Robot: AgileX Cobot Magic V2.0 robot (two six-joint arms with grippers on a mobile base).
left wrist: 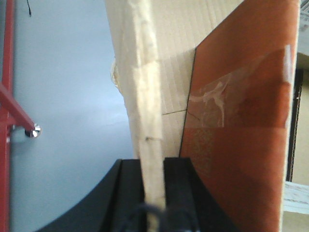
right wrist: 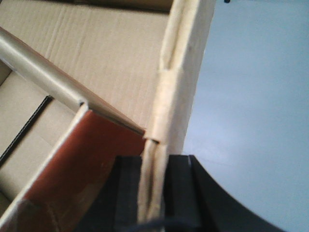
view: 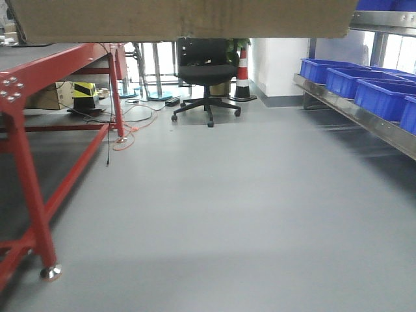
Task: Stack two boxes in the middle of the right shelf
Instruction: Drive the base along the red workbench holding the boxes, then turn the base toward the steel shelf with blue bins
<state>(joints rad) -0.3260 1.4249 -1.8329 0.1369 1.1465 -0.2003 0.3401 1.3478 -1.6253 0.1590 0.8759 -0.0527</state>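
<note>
1. Left gripper (left wrist: 153, 193) is pinched nearly closed. Its black pads (left wrist: 178, 188) press both faces of one upright wall of the cardboard box (left wrist: 145, 87), with only the wall's thickness between them.
2. Right gripper (right wrist: 153, 193) has the same narrow clamp on another wall of the box, one foam pad (right wrist: 128, 193) inside the box and the other outside.
3. Just beyond the left claw, inside the box, lies a reddish-brown flap (left wrist: 241, 159) crossed by a wrinkled strip of clear tape (left wrist: 217, 92). The right wrist view also shows pale corrugated inner walls.
4. From the front camera the box is a brown band across the top of the view, above the floor and touching neither table nor rack. Whether it is one box or two cannot be told.
5. Below it, the grey floor (view: 227, 208) is smooth and stretches to the far wall.
6. On the left stands the red-framed table (view: 39, 65), its near leg ending in a shiny foot (view: 50, 273).
7. On the right runs the steel shelf (view: 351, 112), carrying a row of blue bins (view: 383, 97). The box is well apart from it.
8. At the far end stand a black office chair (view: 207, 71) and a striped traffic cone (view: 243, 75), with loose cables (view: 133, 123) on the floor near the table's far leg.
</note>
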